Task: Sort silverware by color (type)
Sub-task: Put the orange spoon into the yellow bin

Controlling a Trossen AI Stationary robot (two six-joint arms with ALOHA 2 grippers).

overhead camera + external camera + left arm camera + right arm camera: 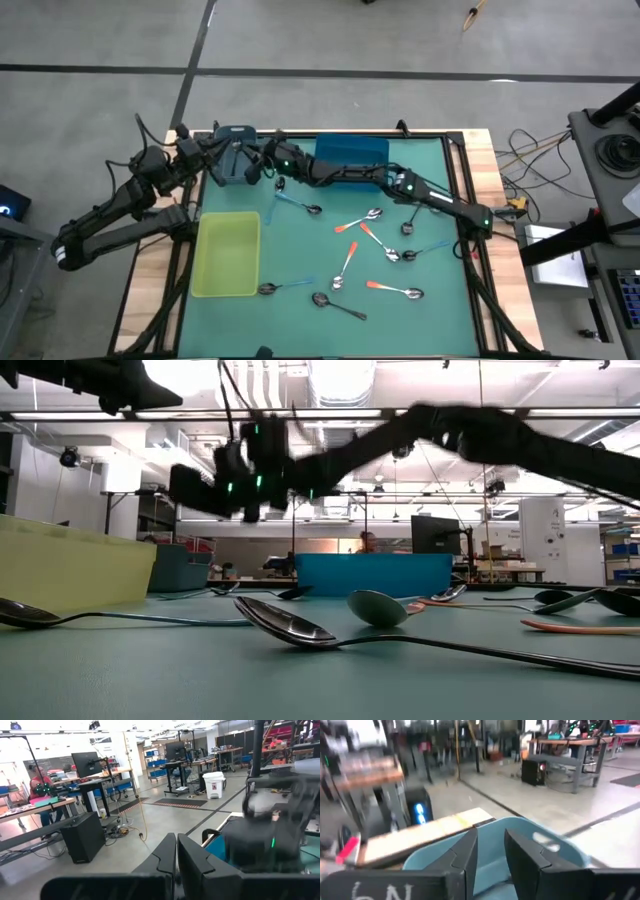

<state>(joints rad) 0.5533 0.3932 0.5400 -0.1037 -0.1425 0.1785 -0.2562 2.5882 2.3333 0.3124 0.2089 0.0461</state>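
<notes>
A: Fingers: right gripper [487, 851] slightly parted, holding nothing, over grey-blue bin [236, 152]; left gripper [176, 860] closed, parked.

B: Spoons [372, 245] scattered on mat; next pick needed.

Yellow-green bin [226, 256], blue bin [352, 152], grey-blue bin [233, 150] on mat.

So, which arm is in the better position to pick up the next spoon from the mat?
Probably the right: its gripper hangs over the mat's far edge beside the light-blue-handled spoon. The left gripper sits farther left, over the grey-blue bin.
</notes>
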